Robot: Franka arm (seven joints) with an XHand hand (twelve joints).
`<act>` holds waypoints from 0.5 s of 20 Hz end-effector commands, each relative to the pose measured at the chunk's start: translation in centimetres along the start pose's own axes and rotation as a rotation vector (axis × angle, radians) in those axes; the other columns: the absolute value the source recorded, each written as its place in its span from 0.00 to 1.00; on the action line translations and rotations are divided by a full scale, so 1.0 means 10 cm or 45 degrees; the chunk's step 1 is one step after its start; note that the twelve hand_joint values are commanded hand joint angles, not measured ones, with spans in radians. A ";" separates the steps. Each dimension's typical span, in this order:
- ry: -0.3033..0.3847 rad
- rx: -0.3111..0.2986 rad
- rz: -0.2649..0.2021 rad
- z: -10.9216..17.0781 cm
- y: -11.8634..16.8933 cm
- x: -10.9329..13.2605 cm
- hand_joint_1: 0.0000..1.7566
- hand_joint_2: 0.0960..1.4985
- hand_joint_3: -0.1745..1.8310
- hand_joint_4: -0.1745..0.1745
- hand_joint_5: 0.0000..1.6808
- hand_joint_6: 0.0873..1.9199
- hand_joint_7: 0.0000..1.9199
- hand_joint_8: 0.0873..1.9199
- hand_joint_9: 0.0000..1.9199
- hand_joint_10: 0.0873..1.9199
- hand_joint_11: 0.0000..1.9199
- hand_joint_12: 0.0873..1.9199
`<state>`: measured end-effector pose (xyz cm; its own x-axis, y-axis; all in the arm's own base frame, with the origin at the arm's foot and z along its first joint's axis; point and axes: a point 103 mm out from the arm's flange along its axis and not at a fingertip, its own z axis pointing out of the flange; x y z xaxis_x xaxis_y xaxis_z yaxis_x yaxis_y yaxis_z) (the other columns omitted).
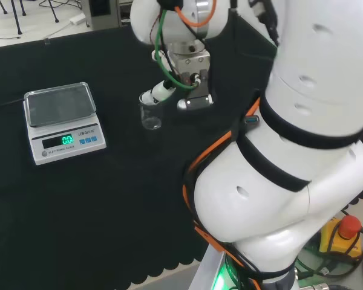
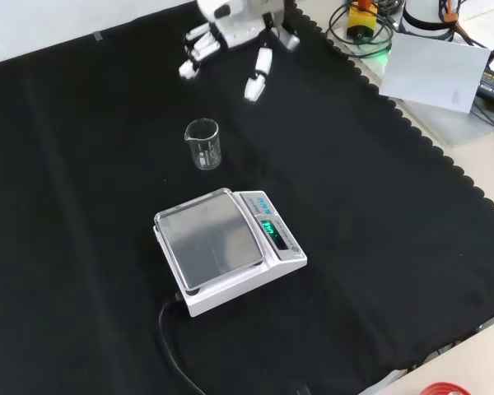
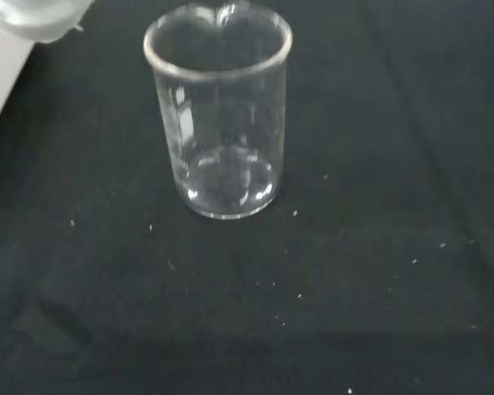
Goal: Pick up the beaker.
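**Empty glass beaker, hand spread and short of it**

In the head view, we see the beaker (image 1: pixel 150 115) upright on the black bench (image 1: pixel 109 205), at about three o'clock from the scale (image 1: pixel 62 122) and well apart from it. The hand (image 1: pixel 169 90) hangs just beside it, at about one o'clock, holding nothing.

From the front view, the hand (image 2: pixel 230 37) sits at twelve o'clock from the beaker (image 2: pixel 202 143), fingers straight and spread, clear of the glass. The scale (image 2: pixel 227 247) lies at six o'clock.

Through the wrist view, the beaker (image 3: pixel 218 111) looks empty, thin-walled and smooth. We judge it light, rigid, slippery and breakable. We would take it round the mid-wall, below the rim, thumb opposite fingers.
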<state>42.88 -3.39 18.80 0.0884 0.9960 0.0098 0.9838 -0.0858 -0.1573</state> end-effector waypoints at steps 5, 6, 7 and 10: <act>-0.105 0.146 -0.094 0.37 0.83 0.17 0.36 0.37 0.21 0.65 0.03 0.00 0.09 0.36 0.17 0.40 0.00 0.75; -0.108 0.153 -0.091 0.39 0.87 0.14 0.36 0.37 0.21 0.65 0.03 0.00 0.09 0.36 0.17 0.40 0.00 0.75; -0.109 0.162 -0.087 0.40 0.92 0.10 0.36 0.37 0.21 0.65 0.03 0.00 0.09 0.36 0.17 0.40 0.00 0.75; -0.130 0.194 -0.083 0.46 1.00 -0.02 0.35 0.37 0.20 0.66 0.03 0.00 0.09 0.36 0.16 0.40 0.00 0.75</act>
<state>50.06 -3.04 14.48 0.0294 0.9989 -0.0368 0.9693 -0.0375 -0.2430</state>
